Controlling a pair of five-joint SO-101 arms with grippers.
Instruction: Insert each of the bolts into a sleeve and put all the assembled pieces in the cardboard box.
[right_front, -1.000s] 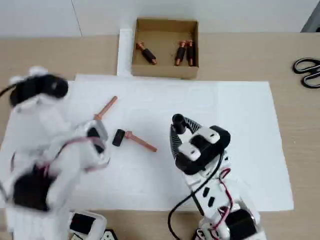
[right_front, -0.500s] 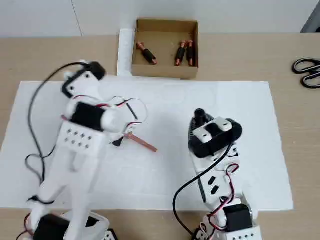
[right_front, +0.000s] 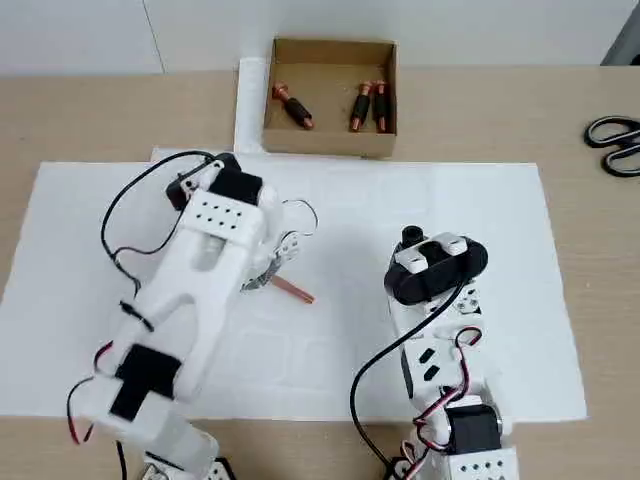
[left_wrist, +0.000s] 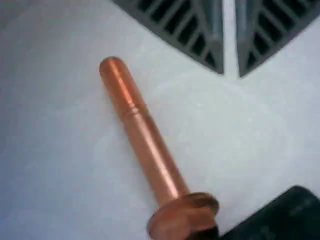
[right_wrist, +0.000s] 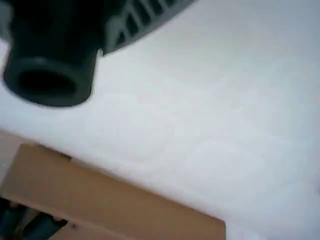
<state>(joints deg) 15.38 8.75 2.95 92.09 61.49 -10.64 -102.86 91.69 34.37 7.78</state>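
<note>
One copper-coloured metal bolt (left_wrist: 145, 145) lies on the white paper sheet (right_front: 480, 200) just beside my left tool (left_wrist: 230, 70), whose jaws stand a narrow slit apart, empty. Widen them, then straddle the shank mid-length. My right tool (right_front: 412, 243) clamps a black tubular sleeve (right_wrist: 50, 65): the right wrist view reveals its open bore, the high view a dark knob.

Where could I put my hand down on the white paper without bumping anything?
The paper is bare right of the right arm, out to its edge, and in the strip between that arm and the box. The table is bare between the box and the scissors. It is crowded around the bolt, under the left arm.
</note>
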